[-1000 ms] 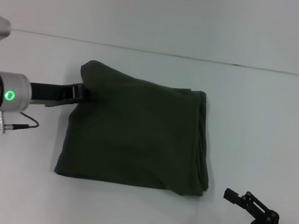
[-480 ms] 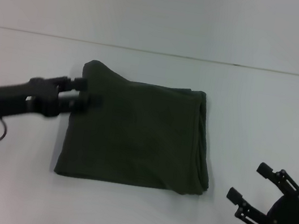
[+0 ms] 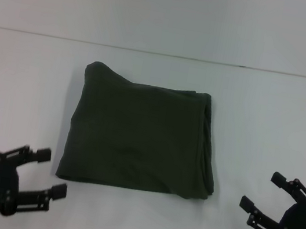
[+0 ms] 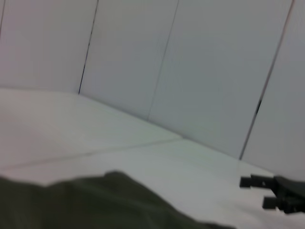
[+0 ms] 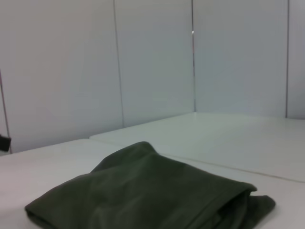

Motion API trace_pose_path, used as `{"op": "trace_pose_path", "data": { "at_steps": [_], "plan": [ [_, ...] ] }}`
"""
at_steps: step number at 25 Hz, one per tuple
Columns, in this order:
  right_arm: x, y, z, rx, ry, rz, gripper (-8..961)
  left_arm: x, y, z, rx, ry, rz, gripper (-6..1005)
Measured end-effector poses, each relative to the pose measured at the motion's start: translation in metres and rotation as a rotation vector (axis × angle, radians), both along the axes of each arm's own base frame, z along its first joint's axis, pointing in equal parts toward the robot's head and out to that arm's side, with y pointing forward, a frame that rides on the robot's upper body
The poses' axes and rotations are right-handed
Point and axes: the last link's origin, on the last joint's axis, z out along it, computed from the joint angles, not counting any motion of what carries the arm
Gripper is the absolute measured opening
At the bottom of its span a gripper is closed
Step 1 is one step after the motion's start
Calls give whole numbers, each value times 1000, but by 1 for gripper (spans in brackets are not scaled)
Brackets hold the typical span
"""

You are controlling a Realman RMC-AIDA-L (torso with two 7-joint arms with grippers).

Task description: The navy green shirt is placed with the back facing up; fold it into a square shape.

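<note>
The navy green shirt [image 3: 140, 137] lies folded into a rough square in the middle of the white table, plain side up, with layered edges along its right side. It also shows in the right wrist view as a low dark stack [image 5: 152, 195] and at the edge of the left wrist view [image 4: 90, 202]. My left gripper [image 3: 52, 173] is open near the table's front left, apart from the shirt's front left corner. My right gripper [image 3: 263, 193] is open at the front right, well clear of the shirt; it shows far off in the left wrist view [image 4: 252, 192].
The white table [image 3: 269, 122] runs back to a seam line, with a pale panelled wall [image 5: 152, 62] behind it. Nothing else lies on the surface.
My left gripper has let go of the shirt's left edge and pulled back to the front left, now open. The right gripper has shifted slightly right. The shirt has stayed still.
</note>
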Motion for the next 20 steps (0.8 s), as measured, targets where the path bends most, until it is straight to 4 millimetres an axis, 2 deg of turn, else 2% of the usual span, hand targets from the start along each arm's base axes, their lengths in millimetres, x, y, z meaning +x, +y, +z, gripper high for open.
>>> {"op": "trace_pose_path", "data": {
  "at_steps": [4, 20],
  "plan": [
    [-1, -3, -5, -33, -16, 14, 944, -7, -9, -3, -20, 9, 26, 938],
    [-1, -4, -7, -42, -27, 28, 945, -5, -8, -4, -30, 0, 26, 938]
  ]
}}
